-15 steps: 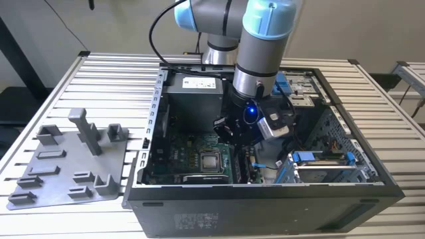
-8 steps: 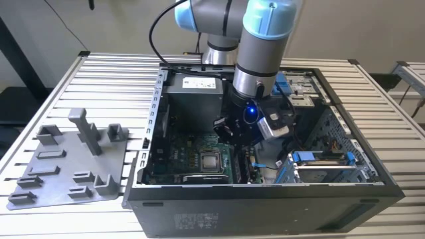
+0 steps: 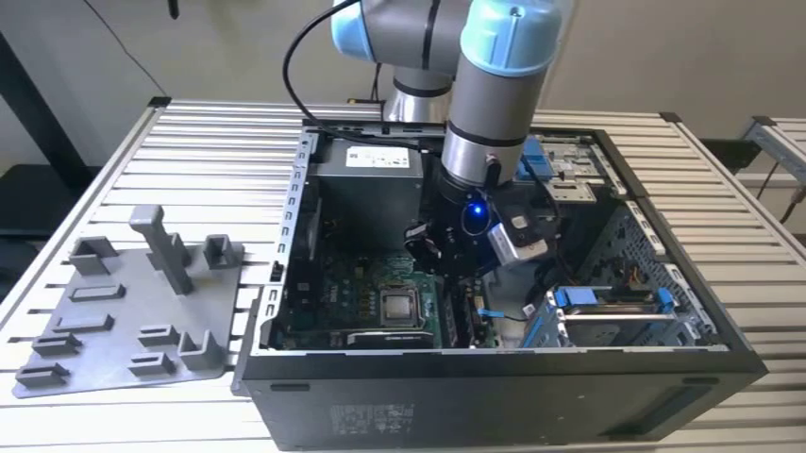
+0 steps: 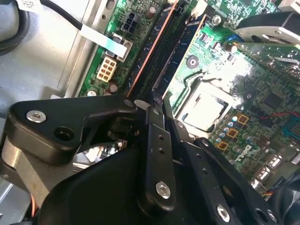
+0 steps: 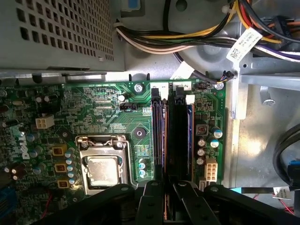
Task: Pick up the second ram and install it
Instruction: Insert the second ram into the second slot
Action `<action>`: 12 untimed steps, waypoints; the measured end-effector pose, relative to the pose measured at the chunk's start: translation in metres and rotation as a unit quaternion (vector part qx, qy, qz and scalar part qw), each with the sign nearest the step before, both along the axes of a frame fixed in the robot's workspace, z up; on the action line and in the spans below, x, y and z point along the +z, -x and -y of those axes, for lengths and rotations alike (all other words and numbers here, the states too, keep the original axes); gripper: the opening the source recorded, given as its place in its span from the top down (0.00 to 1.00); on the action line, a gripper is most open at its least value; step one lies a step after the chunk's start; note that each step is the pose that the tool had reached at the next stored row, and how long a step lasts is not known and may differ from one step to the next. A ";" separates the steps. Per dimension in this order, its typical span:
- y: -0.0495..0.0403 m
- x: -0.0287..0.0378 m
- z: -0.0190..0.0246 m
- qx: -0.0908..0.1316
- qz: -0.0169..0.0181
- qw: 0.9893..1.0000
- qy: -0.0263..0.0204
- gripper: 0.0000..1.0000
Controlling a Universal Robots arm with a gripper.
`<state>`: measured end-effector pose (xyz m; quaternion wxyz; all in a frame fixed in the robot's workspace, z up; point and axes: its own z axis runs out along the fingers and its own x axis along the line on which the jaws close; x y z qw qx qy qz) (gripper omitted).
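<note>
In both wrist views the second ram (image 5: 165, 140) (image 4: 151, 51) shows edge-on as a thin dark stick with a copper-coloured edge. It lies along a memory slot of the green motherboard (image 5: 103, 98) and runs into the narrow gap between my black fingers. My gripper (image 5: 168, 183) (image 4: 152, 103) is shut on it at one end. I cannot tell whether the stick is fully seated. In the exterior view the gripper (image 3: 456, 269) reaches down into the open computer case (image 3: 504, 377), just to the exterior view's right of the processor socket (image 3: 400, 307).
A second memory slot (image 5: 185, 140) runs parallel beside the ram. The processor socket (image 5: 104, 164) lies close by. A perforated power supply (image 5: 56, 33) and cable bundles (image 5: 187, 42) crowd one end of the slots. A grey holder plate (image 3: 126, 321) stands outside the case. A drive cage (image 3: 617, 311) fills the case's corner.
</note>
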<state>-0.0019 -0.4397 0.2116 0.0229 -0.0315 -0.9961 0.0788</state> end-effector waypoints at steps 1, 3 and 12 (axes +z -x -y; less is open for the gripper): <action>0.0000 0.0000 0.0000 0.000 0.000 1.000 0.000 0.86; 0.0000 -0.0007 -0.0002 0.000 0.000 1.000 0.000 0.86; -0.0001 -0.0051 -0.0039 0.000 0.000 1.000 0.000 0.86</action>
